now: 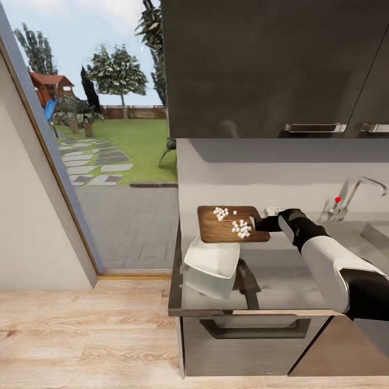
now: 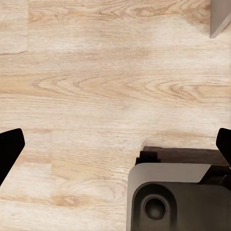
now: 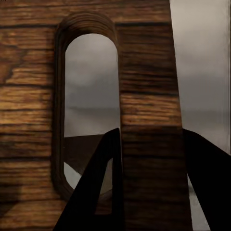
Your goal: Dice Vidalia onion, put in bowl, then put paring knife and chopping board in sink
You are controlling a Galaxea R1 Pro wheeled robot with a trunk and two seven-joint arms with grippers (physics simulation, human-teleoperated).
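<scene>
The brown wooden chopping board (image 1: 221, 229) is held roughly level over the light-grey countertop (image 1: 281, 275), with two small heaps of white diced onion (image 1: 240, 228) on it. My right gripper (image 1: 258, 222) is shut on the board's right end. In the right wrist view its dark fingers (image 3: 96, 192) pinch the wooden strip (image 3: 149, 96) beside the board's handle slot. The white square bowl (image 1: 212, 258) sits just in front of and below the board, its far rim under the board's front edge. My left gripper (image 2: 115, 149) hangs open over the wooden floor. The paring knife is out of view.
The steel sink (image 1: 378, 232) with chrome faucet (image 1: 359, 192) and red knob (image 1: 338, 199) lies to the right of the board. Dark wall cabinets (image 1: 270, 65) hang overhead. The countertop ends at its left edge (image 1: 174, 270), beside a glass door to the garden.
</scene>
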